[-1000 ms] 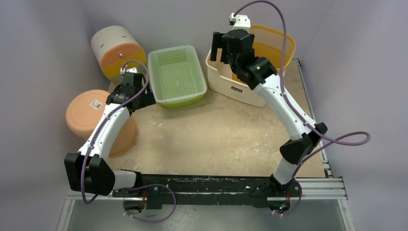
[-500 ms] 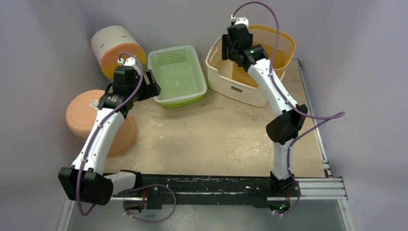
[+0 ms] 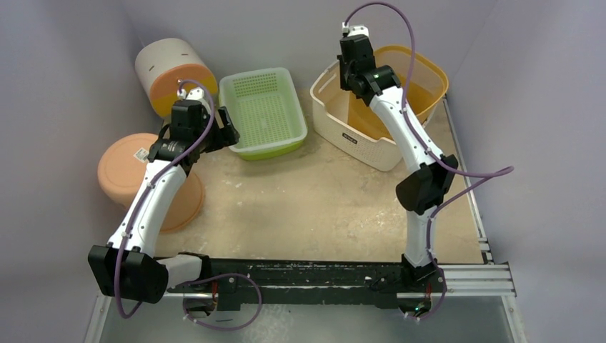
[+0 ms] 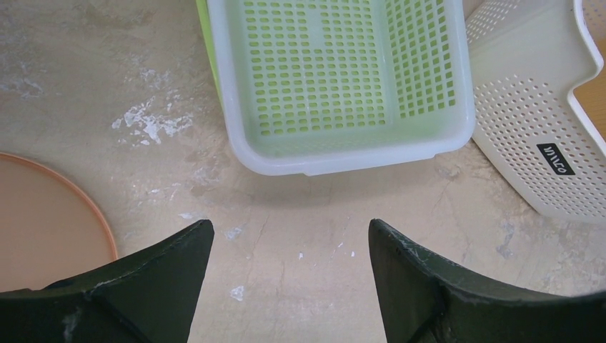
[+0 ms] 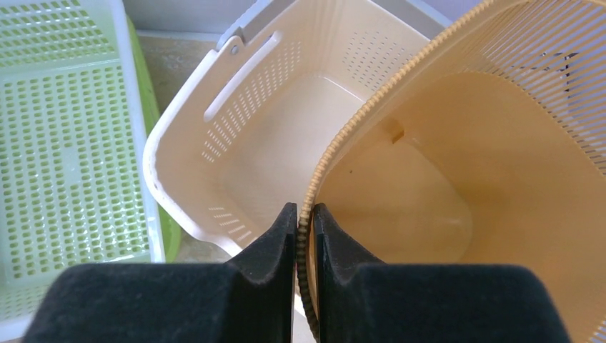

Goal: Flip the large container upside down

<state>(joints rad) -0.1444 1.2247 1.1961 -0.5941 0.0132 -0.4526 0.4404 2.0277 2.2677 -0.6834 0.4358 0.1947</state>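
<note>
Your right hand [image 5: 301,211] is clenched on the rim of the yellow bin [image 3: 423,77], one finger inside the ribbed edge and one outside, with the jaws nearly meeting across the thin wall. The bin sits at the upper right of the overhead view, mouth up, partly nested inside the white basket [image 3: 355,134] and rising above its rim on the right side. In the right wrist view, the bin fills the right half of the frame and its smooth floor is visible. The basket's slotted handle and perforated walls show to its left. Your left hand [image 4: 289,229] is released, with its fingers [image 4: 164,271] spread wide and nothing between them, above bare bench [image 3: 314,207]. It is just below the near edge of the green tray [image 4: 336,71] in the left wrist view. The tray lies flat and upright in the upper middle of the overhead view, between the basket and a round drum [image 3: 174,70] lying on its side in the upper left corner. A peach tub [image 3: 132,170] stands bottom-up at the left edge, partly hidden beneath the left arm.
</note>
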